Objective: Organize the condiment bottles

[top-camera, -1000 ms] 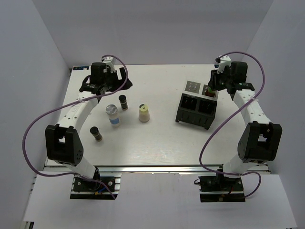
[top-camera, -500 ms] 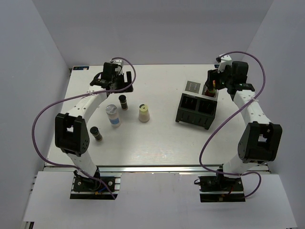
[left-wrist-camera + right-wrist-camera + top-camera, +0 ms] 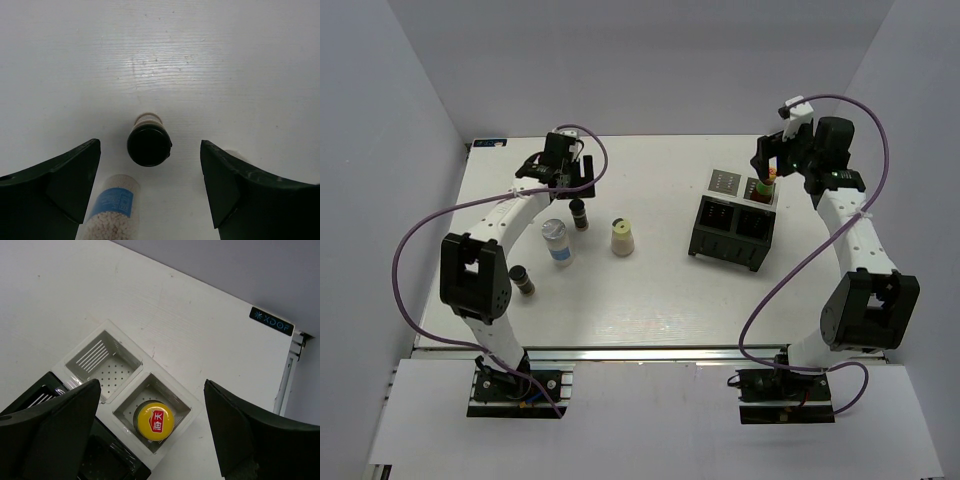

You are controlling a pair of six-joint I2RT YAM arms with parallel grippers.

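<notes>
I had the R gripper (image 3: 151, 387) up over the rack (image 3: 107, 332), jaws spread wide, nothing in them. The red sauce bottle (image 3: 154, 421) stood upright in the far-right light compartment, yellow cap up, clear of both fingers. The light compartment beside it was empty, and the dark front ones looked empty from the top cam. So 1 of 5 stowed, my read.

The L gripper (image 3: 149, 144) hovered above a dark jar (image 3: 149, 146), jaws wide, holding nothing. The jar sat btw the fingers in the wrist view w/ gaps both sides, no contact. The blue-labelled bottle (image 3: 112, 210) stood just beside that jar, on the arm-base side. The cream bottle (image 3: 621, 238) was near, to the right. The second dark jar (image 3: 522, 279) stood apart, toward the near-left of the table (image 3: 650, 300).

Step in hand, as I judged it: L side lining up a pick on the dark jar, R side free. Next move called for dropping the L straight down around the jar, keeping off the blue-labelled bottle, closing below the lid, then lifting. The rack sat well apart from the L arm, so a handover might be needed; couldn't tell reach from these views.
</notes>
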